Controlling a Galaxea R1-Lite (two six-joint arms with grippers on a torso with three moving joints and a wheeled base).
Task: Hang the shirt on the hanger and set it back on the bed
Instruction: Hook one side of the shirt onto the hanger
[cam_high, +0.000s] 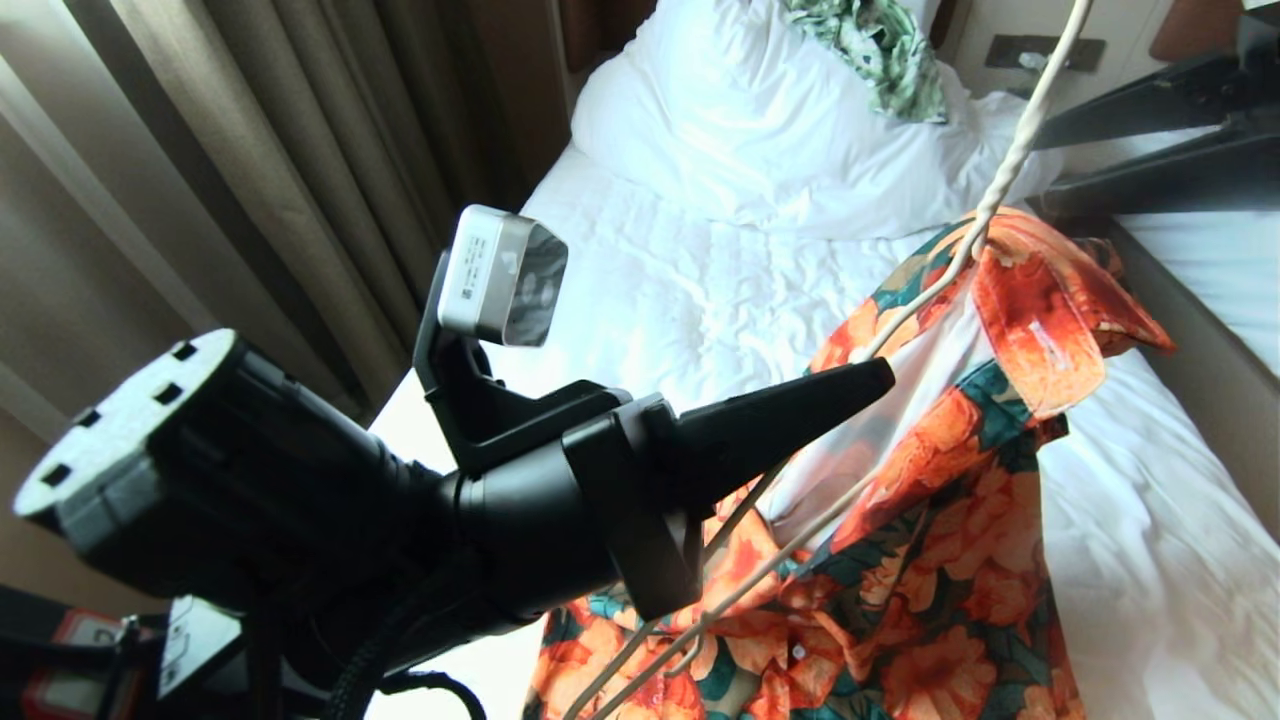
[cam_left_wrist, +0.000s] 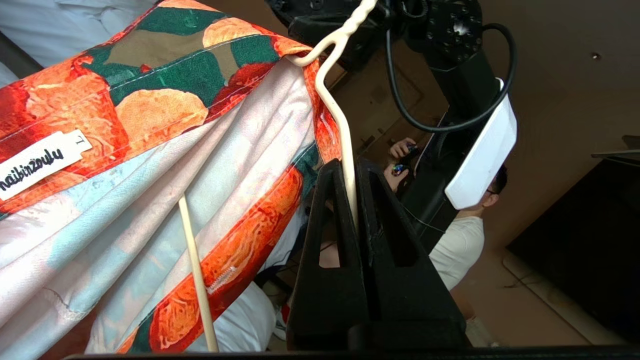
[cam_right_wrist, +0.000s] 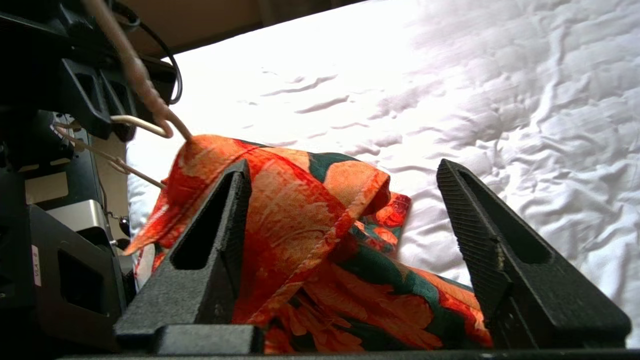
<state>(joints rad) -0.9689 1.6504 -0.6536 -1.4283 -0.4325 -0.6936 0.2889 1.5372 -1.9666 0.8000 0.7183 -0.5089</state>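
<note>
The orange-flowered shirt (cam_high: 960, 520) hangs from the cream wire hanger (cam_high: 1010, 170) above the bed (cam_high: 700, 290), its collar up against the hanger's twisted neck. My left gripper (cam_high: 880, 375) reaches in from the left and is shut on one sloping wire of the hanger (cam_left_wrist: 345, 130), just beside the shirt's pale lining (cam_left_wrist: 165, 170). My right gripper (cam_high: 1035, 172) is at the upper right, open and empty. In the right wrist view its fingers (cam_right_wrist: 215, 235) stand wide on either side of the shirt's collar (cam_right_wrist: 300, 200), without gripping it. The hanger's hook is out of view.
A green-and-white leaf-print cloth (cam_high: 885, 50) lies on the pillow at the head of the bed. Curtains (cam_high: 250, 150) hang on the left. A second bed (cam_high: 1225, 270) is at the right, past a brown edge. A person in a white top (cam_left_wrist: 460, 245) holds a controller behind me.
</note>
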